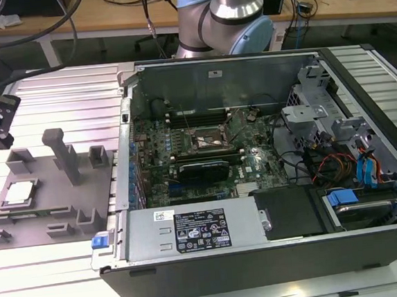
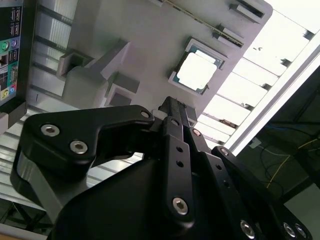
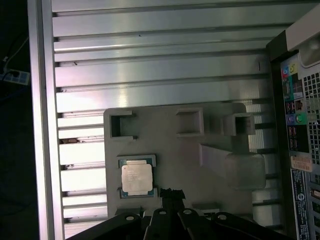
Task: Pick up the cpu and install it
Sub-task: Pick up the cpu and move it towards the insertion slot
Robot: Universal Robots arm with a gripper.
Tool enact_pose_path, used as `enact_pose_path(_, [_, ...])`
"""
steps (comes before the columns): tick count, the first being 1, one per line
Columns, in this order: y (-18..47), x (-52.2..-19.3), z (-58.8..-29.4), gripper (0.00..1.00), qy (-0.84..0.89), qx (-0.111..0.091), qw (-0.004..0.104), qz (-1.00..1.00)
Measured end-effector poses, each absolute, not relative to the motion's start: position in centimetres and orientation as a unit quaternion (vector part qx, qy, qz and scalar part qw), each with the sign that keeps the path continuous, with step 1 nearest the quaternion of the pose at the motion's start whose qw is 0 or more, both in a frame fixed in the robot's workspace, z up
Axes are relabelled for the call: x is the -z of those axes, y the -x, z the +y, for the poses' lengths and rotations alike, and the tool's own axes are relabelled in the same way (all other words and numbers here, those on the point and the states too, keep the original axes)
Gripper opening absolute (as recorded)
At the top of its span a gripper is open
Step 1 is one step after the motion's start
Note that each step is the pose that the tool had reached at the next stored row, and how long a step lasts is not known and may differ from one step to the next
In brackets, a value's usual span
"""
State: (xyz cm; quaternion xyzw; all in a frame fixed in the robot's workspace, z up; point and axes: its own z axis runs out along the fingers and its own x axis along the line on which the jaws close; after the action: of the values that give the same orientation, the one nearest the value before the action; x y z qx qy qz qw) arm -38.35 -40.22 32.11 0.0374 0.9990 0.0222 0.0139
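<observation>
The cpu (image 1: 19, 192) is a small square chip with a silvery top, lying flat in a recess of the grey fixture plate (image 1: 50, 203) at the exterior view's left. Both wrist views show the cpu (image 3: 136, 179) (image 2: 196, 71) from above in its pocket. My gripper (image 1: 2, 140) hangs in the air above the plate's far left corner, apart from the chip. Its black fingers (image 3: 171, 194) (image 2: 172, 109) are shut together with nothing between them. The black socket frame (image 1: 208, 138) sits in the middle of the motherboard (image 1: 186, 170) inside the open computer case.
The grey plate carries an upright post (image 1: 61, 155) and several small blocks (image 1: 98, 156). The open computer case (image 1: 263, 254) has a raised wall beside the plate, a power supply (image 1: 199, 230) in front, and drive cages with cables (image 1: 346, 170) at the exterior view's right. The table is slatted aluminium (image 1: 61, 91).
</observation>
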Motion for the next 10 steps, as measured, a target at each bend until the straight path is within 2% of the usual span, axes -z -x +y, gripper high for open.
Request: enact_pose_path(10, [38.5,-30.8,-40.2,0.11,-0.037,-0.022,0.014,0.999])
